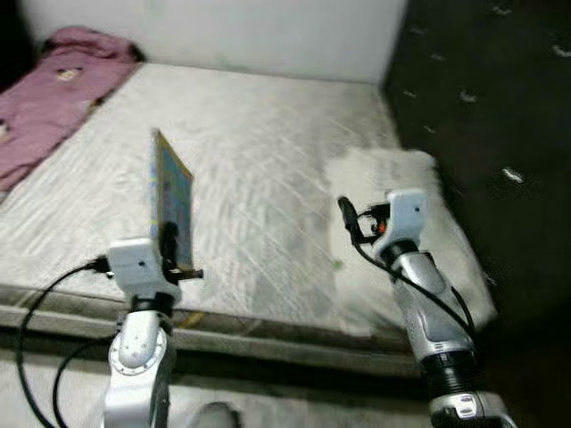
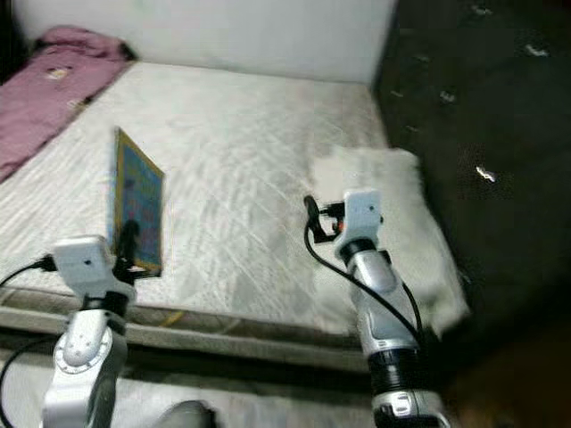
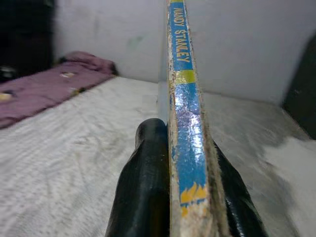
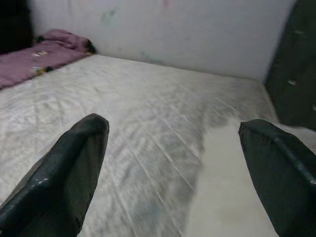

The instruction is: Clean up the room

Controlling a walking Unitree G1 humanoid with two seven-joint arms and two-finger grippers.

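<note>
The robot stands at the long side of a bed (image 1: 268, 178) whose bare white quilted mattress runs away toward a pale wall (image 1: 232, 31).

The left gripper (image 1: 175, 242) is clamped on a thin blue book (image 1: 172, 196), holding it by its lower edge so that it stands upright on edge above the near part of the mattress, clear of the bedding. From the left wrist view the black fingers (image 3: 143, 187) press on either side of the worn spine (image 3: 185, 123), which carries yellow lettering reading "MANDY STANLEY" and yellow marks lower down.

The right gripper (image 1: 351, 219) hovers over the right side of the mattress with its two black fingers (image 4: 64, 173) spread wide apart and nothing between them. Just ahead of it and to its right lies a white fluffy patch (image 1: 384, 174), perhaps a fleece or a pillow; the picture is too soft to tell which.

A crumpled pink blanket (image 1: 53, 94) lies at the far left corner of the bed, well apart from both grippers. At the right end of the bed stands a dark headboard (image 1: 486, 116) with small shiny studs.
</note>
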